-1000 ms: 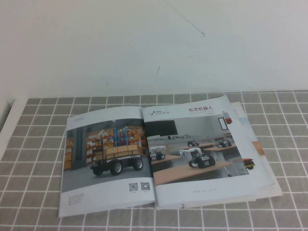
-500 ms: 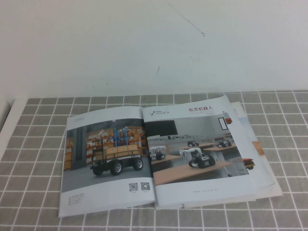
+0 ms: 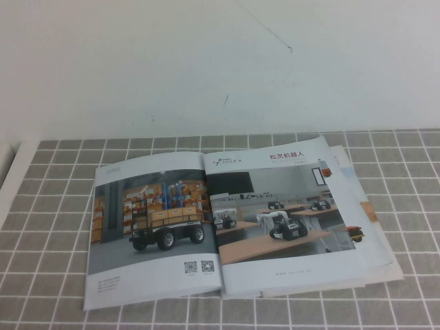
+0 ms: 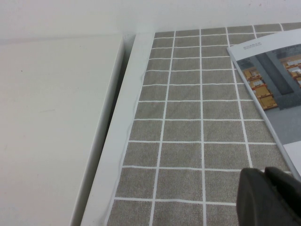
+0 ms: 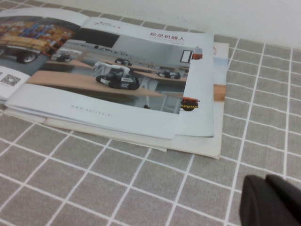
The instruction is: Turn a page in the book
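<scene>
Nothing moved: left hand (image 4: 268, 197) and right hand (image 5: 273, 202) flank the book (image 3: 227, 227).

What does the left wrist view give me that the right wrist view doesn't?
Only the left wrist view shows the white ledge beside the tiled mat, the book's warehouse-photo sheet at its outer corner, and the left tool hanging over bare tiles beside that corner. Only the right wrist view shows the page with desk robots, the fanned edges beneath it, and the right tool short of those edges. Both show grey tiles and part of the book.
</scene>
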